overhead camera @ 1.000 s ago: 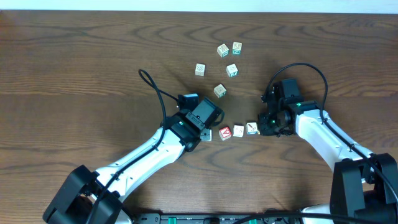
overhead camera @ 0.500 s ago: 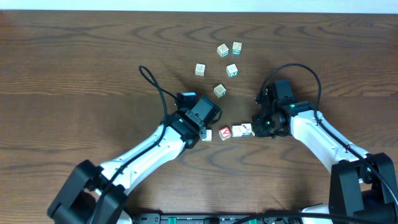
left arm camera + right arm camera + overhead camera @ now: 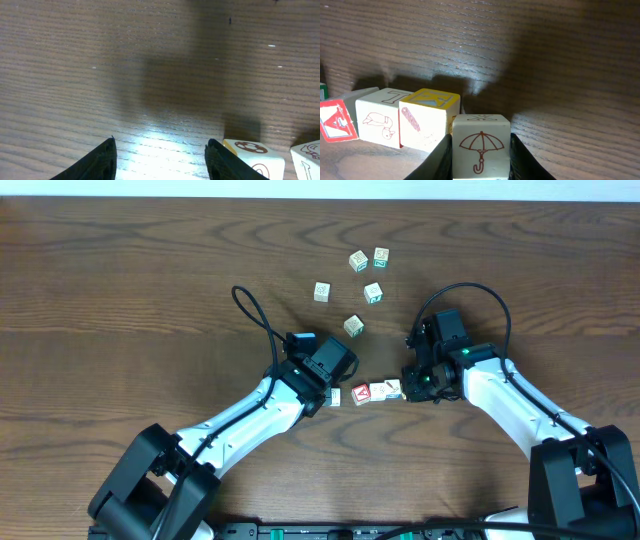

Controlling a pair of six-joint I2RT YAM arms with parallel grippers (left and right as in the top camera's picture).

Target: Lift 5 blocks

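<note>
Right gripper (image 3: pixel 410 383) grips the umbrella block (image 3: pixel 481 142), third along from the A block (image 3: pixel 335 122)
Left gripper (image 3: pixel 161 161) open, empty; umbrella block seems to rest on the table (image 3: pixel 120 280), so next open the right gripper to let go

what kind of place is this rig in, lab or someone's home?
Probably a robotics lab or test bench, not a home. A left arm and a right arm work at one wood-grain table, a cable runs loose, and small alphabet blocks lie scattered like practice pieces.
</note>
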